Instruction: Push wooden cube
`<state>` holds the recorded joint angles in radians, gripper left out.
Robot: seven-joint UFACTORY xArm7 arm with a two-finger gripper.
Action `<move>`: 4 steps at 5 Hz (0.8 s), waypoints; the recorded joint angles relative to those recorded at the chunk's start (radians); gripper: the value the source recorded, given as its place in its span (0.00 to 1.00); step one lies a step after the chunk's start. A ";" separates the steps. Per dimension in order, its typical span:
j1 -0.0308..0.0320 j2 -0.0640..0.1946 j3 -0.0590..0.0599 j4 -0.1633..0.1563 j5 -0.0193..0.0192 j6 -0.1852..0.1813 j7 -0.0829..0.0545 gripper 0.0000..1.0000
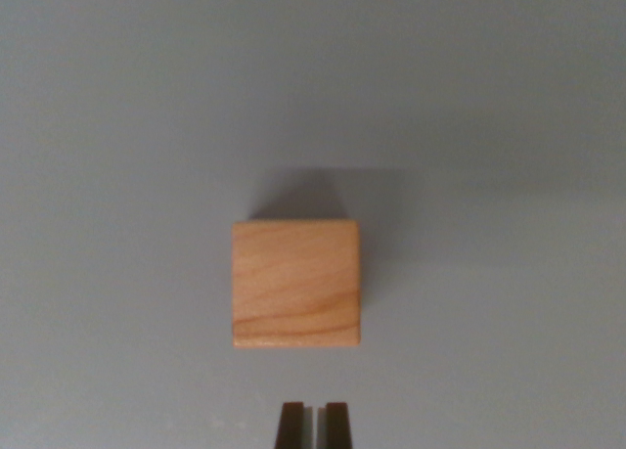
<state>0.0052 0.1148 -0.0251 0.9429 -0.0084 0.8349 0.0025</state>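
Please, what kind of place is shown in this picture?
Probably a bare test bench for a robot: a plain grey surface, one wooden cube alone on it, and the gripper at the bottom edge, fingers nearly together.

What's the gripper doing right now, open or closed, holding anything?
Gripper: closed or nearly so, only a thin slit between its fingertips, holding nothing; the wooden cube sits apart, just ahead of it.

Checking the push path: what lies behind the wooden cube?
Beyond the light-brown wooden cube only its shadow on the plain grey surface shows. The cube hides the strip directly behind its base.
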 joint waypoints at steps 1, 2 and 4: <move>0.0000 0.000 0.000 0.000 0.0000 0.000 0.000 0.00; 0.0008 0.005 0.001 -0.039 0.0014 -0.041 -0.002 0.00; 0.0015 0.010 0.002 -0.073 0.0027 -0.078 -0.003 0.00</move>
<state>0.0067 0.1252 -0.0229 0.8695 -0.0057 0.7564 -0.0010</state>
